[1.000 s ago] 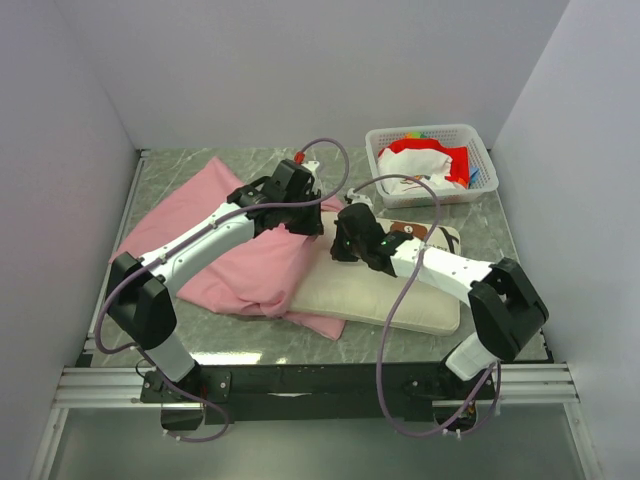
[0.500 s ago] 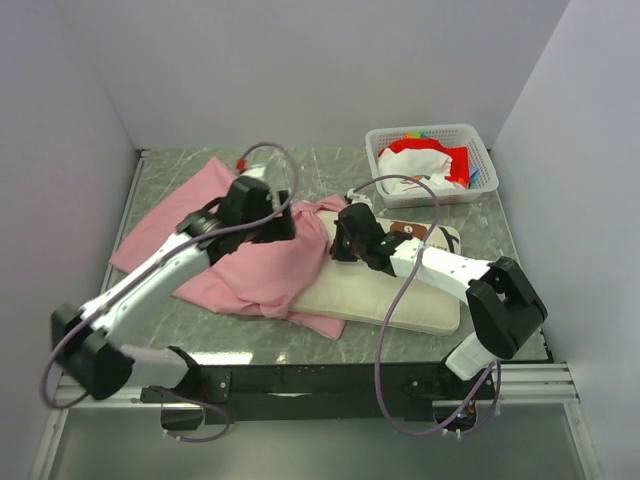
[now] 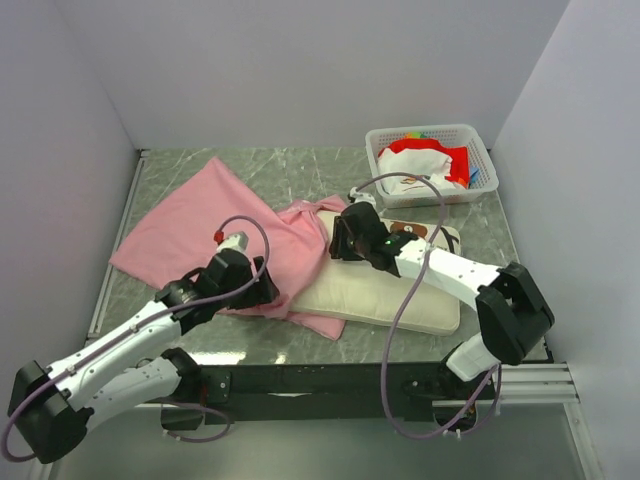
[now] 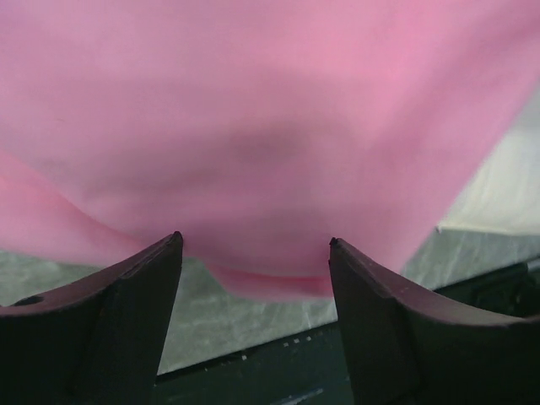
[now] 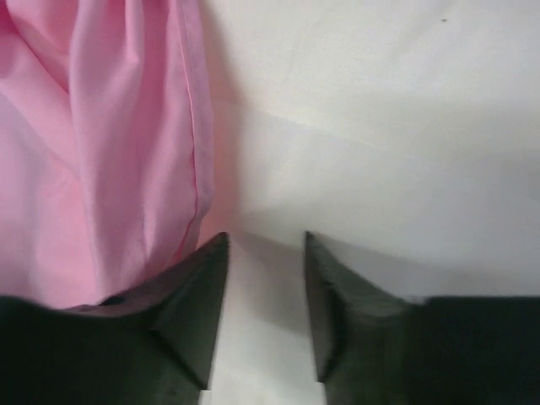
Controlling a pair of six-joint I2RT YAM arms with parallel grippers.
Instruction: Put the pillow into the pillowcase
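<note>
1. Left gripper (image 4: 253, 245): drawn back from the far middle of the pillowcase (image 3: 190, 215) to its near hem. Jaws are set wide apart and nothing is clamped. The arm is laid low from the near-left corner.
2. Pillowcase: spread across the left of the table (image 3: 300, 170).
3. Pillow (image 3: 390, 295): right of centre, with only its left end lapped by pink cloth.
4. Right gripper (image 5: 266, 240): just unclenched and partly open, with nothing held. Its tips are at the pillow's left end, and the arm is reached across the pillow.

Both holds are released, so a regrasp is judged necessary.
</note>
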